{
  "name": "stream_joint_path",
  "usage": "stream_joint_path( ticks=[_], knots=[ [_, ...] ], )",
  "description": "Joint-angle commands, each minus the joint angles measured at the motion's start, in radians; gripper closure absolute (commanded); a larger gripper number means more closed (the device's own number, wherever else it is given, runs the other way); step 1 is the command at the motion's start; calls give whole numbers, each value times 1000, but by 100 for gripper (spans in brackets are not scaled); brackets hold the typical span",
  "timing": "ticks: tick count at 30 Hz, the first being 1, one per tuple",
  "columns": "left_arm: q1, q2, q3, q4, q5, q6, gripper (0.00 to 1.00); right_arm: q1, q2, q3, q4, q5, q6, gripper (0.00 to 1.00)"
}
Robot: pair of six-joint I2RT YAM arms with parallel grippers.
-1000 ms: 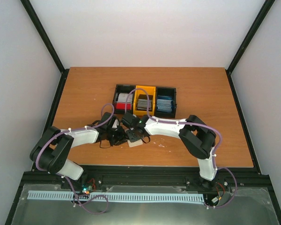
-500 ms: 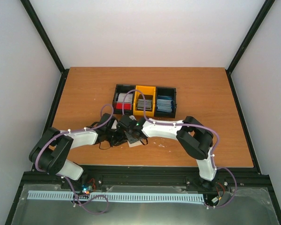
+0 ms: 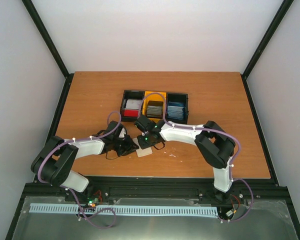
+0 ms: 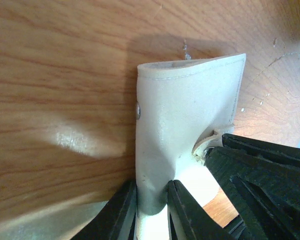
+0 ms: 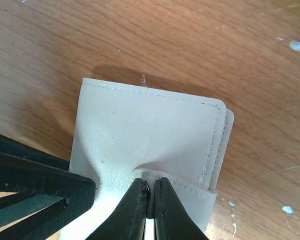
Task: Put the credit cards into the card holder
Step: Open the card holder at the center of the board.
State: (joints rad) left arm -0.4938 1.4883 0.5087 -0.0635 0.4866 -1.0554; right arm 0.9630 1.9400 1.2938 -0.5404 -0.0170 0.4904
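Near the front edge of the brown wooden table, between the two arms, lay one small flat beige folding card holder, and both grippers were on it. The left gripper reached in from the left, and its wrist view showed its two black fingers pinching the near edge of the card holder between them. The right gripper reached in from the far right; its wrist view showed the jaws pressed almost together on the little snap tab at the edge of the card holder. One tray with three compartments, black, yellow, black, sat farther back, well apart from the card holder. The thin plastic credit cards sat there in three stacks, one per compartment: silver-and-red stack left, dark grey stack middle, pale blue on the right. Cards per stack were too small to count.
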Motion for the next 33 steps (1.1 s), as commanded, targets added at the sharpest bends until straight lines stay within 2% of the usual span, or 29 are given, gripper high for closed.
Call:
stream_joint_path(
  ticks=[1, 8, 18, 23, 26, 31, 33],
  knots=[
    [4, 88, -64, -178, -157, 9, 80, -30, -34, -58, 128, -215, 40, 97],
    [5, 98, -65, -178, -160, 11, 80, -89, -78, -130, 216, -323, 93, 97],
    [4, 99, -68, -176, -162, 12, 80, -162, -161, -248, 394, -478, 253, 97],
    [4, 83, -72, -168, -152, 12, 78, -173, -175, -268, 426, -521, 296, 97],
    [4, 67, -72, -162, -147, 9, 75, -175, -190, -271, 385, -463, 301, 97],
    [5, 59, -67, -171, -155, 11, 73, -166, -280, -262, 197, -124, 259, 69],
    [4, 57, -65, -171, -150, 12, 71, -147, -295, -236, 127, -15, 226, 61]
  ],
)
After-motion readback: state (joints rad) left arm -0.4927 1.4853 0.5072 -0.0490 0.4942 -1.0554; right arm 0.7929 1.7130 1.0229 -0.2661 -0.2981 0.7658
